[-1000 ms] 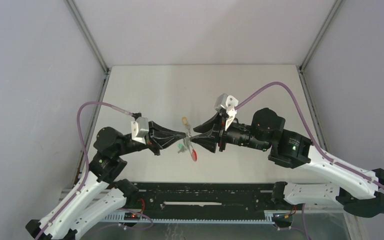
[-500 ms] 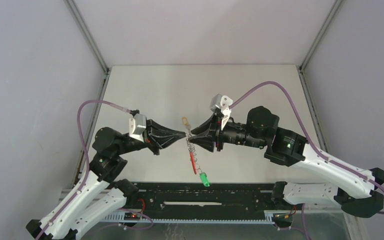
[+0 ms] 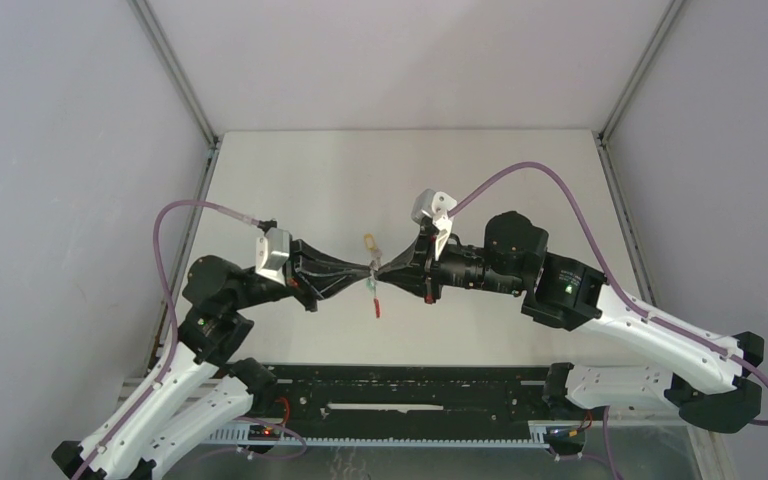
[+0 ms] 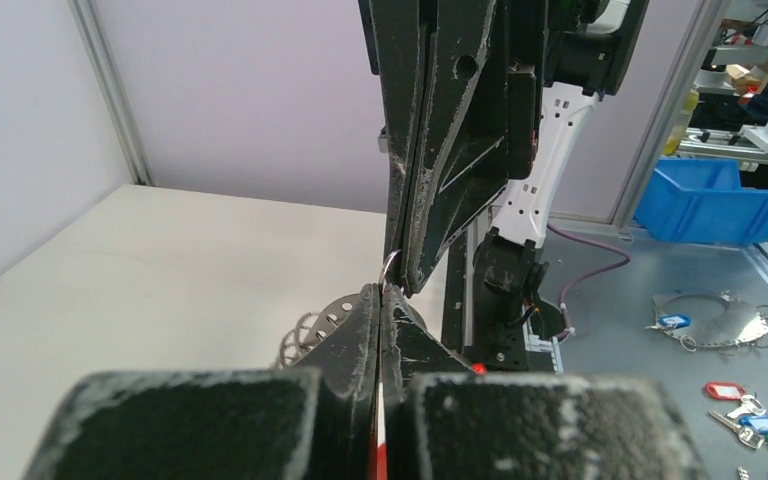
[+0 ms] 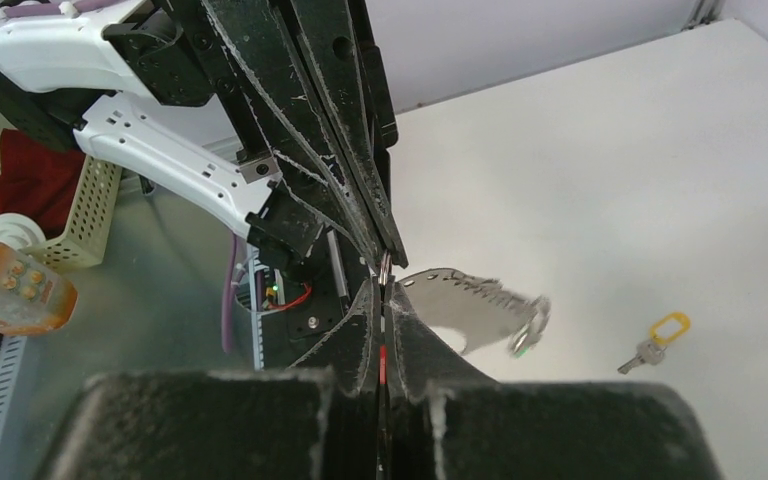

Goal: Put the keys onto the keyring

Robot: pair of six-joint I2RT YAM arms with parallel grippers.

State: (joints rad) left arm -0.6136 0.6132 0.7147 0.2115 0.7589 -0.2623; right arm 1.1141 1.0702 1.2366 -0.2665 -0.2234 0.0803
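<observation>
Above the pale worktop point(image 3: 510, 180), left and right jaws meet tip to tip, both pinched shut on the thin grey metal keyring point(image 3: 375, 298). The yellow-headed silver key point(image 3: 369, 241) lies just beyond them, blade towards them, equally near both arms.

The top camera looks down on the keyring point(image 3: 375, 302) from far above and behind. The left wrist camera, close beside it, faces the right arm point(image 4: 548, 150); the right wrist camera faces the left arm point(image 5: 160, 168). All share the keyring.

Left fingers point(image 3: 348, 268), right fingers point(image 3: 400, 268) closed, tip-to-tip
</observation>
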